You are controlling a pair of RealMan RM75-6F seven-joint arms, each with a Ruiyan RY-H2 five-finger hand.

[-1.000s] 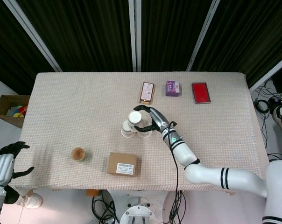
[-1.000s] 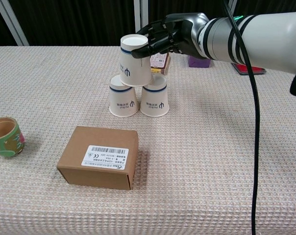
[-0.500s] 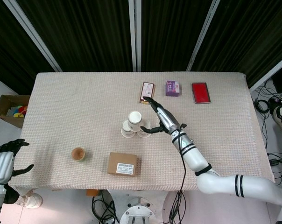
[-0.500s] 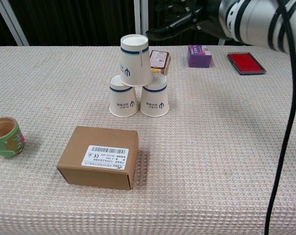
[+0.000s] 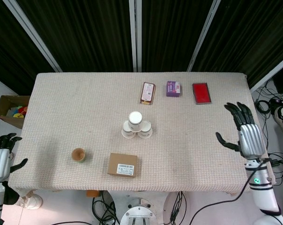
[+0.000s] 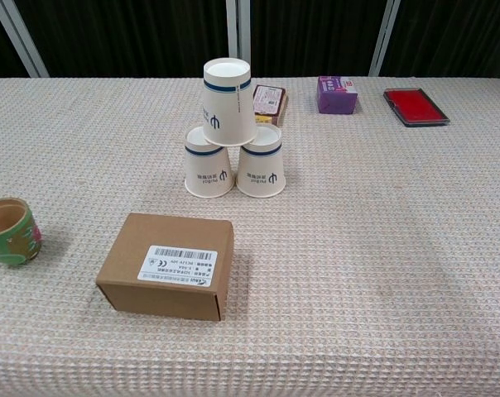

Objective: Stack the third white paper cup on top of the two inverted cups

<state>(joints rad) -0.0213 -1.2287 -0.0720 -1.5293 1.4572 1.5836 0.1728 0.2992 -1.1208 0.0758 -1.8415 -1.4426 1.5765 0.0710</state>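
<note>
Two inverted white paper cups (image 6: 209, 162) (image 6: 261, 161) stand side by side mid-table. A third inverted white cup (image 6: 228, 102) (image 5: 135, 117) rests on top, bridging both, with nothing touching it. My right hand (image 5: 245, 131) hovers over the table's right side, fingers spread and empty. At the lower left of the head view, off the table, my left hand (image 5: 1, 157) is open too. Neither hand appears in the chest view.
A brown cardboard box (image 6: 168, 265) lies in front of the cups. A small green-and-brown cup (image 6: 9, 231) stands at the left. At the back are a brown packet (image 6: 268, 100), a purple box (image 6: 336, 93) and a red case (image 6: 415, 106). A carton (image 5: 10, 109) sits on the floor, left.
My right hand released the top cup and withdrew from the stack to above the table's right side. The stack stayed standing. The left hand rose slightly.
</note>
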